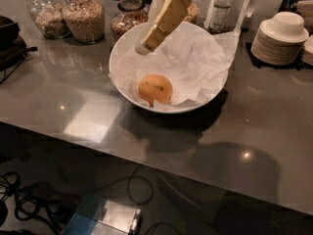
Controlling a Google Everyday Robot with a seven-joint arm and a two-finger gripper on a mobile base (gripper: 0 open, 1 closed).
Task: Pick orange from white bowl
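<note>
Well, the grey counter spreads beneath the gripper, which hangs over the far half of the white bowl; whether it is spread or pressed together I cannot tell. The orange lies below it, toward the bowl's near side, on crumpled paper. It is probably firm, fairly light and grippy-skinned, so grasp across its widest middle. No writing is readable.

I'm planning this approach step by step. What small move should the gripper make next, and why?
Probably lower the gripper toward the near side of the white bowl, bringing it over the orange. It hangs above the bowl's far left part, while the orange lies lower, untouched, on the crumpled paper near the front rim.
</note>
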